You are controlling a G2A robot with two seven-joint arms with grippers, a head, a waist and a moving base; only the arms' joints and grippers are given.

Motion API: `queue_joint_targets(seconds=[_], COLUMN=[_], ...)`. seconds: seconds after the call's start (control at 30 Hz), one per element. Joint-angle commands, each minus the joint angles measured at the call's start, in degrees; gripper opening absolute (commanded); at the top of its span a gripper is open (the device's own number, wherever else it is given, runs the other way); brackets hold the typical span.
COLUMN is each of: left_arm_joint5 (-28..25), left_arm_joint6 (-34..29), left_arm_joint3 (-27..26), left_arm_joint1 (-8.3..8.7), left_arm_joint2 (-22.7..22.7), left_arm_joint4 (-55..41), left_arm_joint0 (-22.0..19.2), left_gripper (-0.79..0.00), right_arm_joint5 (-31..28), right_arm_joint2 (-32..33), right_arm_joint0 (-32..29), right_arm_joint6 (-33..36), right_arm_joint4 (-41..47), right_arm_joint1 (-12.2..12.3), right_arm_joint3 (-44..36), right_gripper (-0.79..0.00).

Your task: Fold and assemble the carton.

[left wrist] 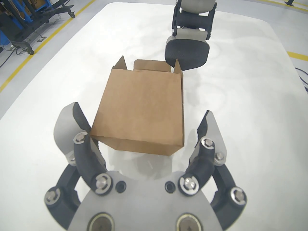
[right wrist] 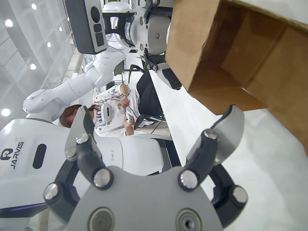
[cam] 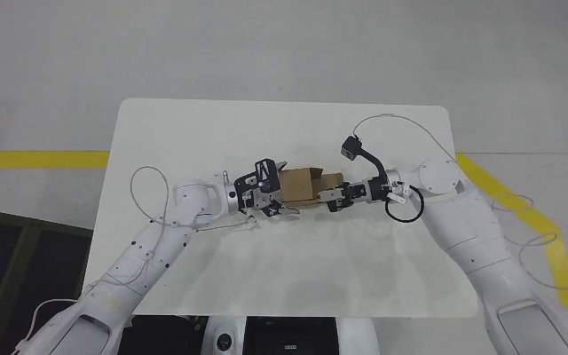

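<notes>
Both released, left claw (left wrist: pixel 142 108) and right claw (right wrist: pixel 158 108) bracket the carton (left wrist: pixel 144 85), left seemingly touching.

On my feed the white, round-cornered table (cam: pixel 177 133) carries a brown carton (cam: pixel 302 185), lying on its side near the middle, one end open.
</notes>
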Motion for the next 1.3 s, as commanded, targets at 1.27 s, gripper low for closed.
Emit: queue_joint_targets(seconds=[1.27], left_arm_joint5=[-9.69], left_arm_joint6=[11.19], left_arm_joint3=[6.49], left_arm_joint1=[-0.13], left_arm_joint2=[-0.01], left_arm_joint4=[6.42], left_arm_joint0=[-3.19], left_gripper=[0.000], right_arm_joint5=[-6.89], right_arm_joint2=[-9.90], right_arm_joint0=[8.38], right_arm_joint6=[-1.69], right_arm_joint4=[8.56], right_arm_joint1=[-8.49], right_arm_joint3=[18.07], right_gripper=[0.000])
